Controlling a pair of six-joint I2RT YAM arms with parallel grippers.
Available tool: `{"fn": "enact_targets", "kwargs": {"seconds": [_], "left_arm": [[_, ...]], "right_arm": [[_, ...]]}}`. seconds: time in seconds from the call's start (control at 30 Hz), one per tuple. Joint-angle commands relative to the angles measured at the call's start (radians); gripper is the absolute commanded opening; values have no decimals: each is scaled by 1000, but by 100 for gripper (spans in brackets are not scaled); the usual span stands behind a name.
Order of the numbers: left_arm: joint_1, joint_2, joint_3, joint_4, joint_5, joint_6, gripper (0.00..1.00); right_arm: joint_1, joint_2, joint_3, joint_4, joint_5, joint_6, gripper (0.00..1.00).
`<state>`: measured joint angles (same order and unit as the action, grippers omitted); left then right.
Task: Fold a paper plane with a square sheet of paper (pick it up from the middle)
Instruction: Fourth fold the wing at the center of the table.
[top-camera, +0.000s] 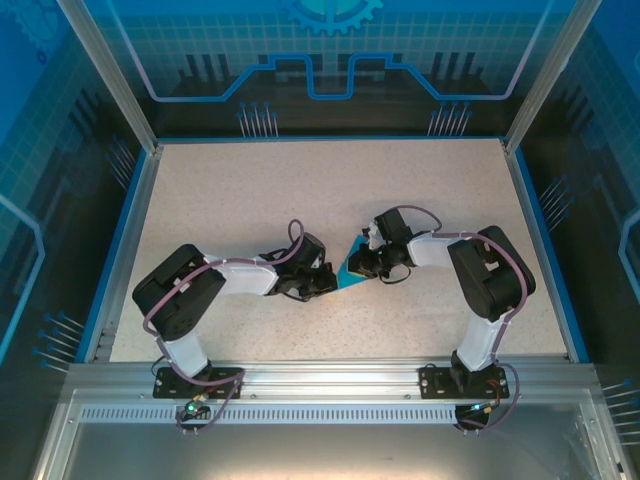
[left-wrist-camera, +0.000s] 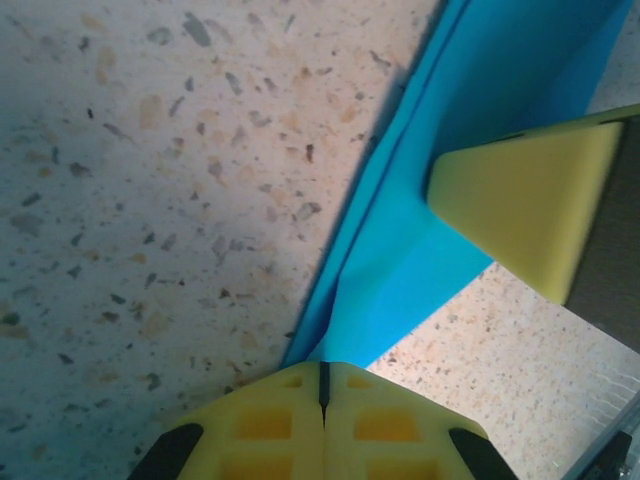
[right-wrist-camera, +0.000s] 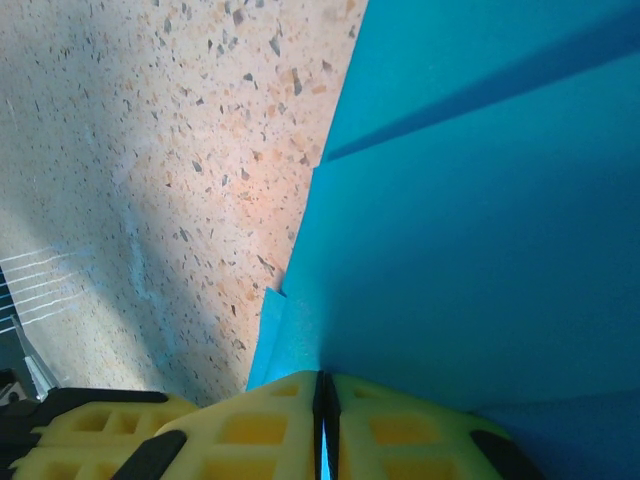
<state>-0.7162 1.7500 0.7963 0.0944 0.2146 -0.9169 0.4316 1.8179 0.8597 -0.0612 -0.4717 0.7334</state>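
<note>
Pinching the blue paper (top-camera: 350, 270), left gripper (left-wrist-camera: 322, 378) fully closed; right gripper (right-wrist-camera: 322, 395) slightly open.

A robotics laboratory test cell is indicated. Two robot arms, the left arm (top-camera: 190, 290) and the right arm (top-camera: 490, 270), are seen bolted to a slotted aluminium rail (top-camera: 330, 380) at the near edge of a speckled tabletop (top-camera: 300, 200), which is bordered by blue edging (top-camera: 122, 240). The bench is enclosed by aluminium frame posts (top-camera: 110, 75) and blue panels (top-camera: 420, 50) printed with circuit-line graphics and a gear motif (top-camera: 330, 12). Purple cables (top-camera: 296, 227) are routed along the arms.
</note>
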Motion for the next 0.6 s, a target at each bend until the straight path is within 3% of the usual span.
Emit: {"fn": "enact_targets", "kwargs": {"seconds": [0.0,0.3,0.57], "left_arm": [[6,17,20,-52,-27,14,3],[5,8,-42,-50,-49,2,0],[6,-3,-77,-21,-44,-13,0]], "right_arm": [[-11,49,-23,-53,106,-6,13],[12,-61,0,-2,7,-48,13],[78,-55,-22,10,5,-39,10]]}}
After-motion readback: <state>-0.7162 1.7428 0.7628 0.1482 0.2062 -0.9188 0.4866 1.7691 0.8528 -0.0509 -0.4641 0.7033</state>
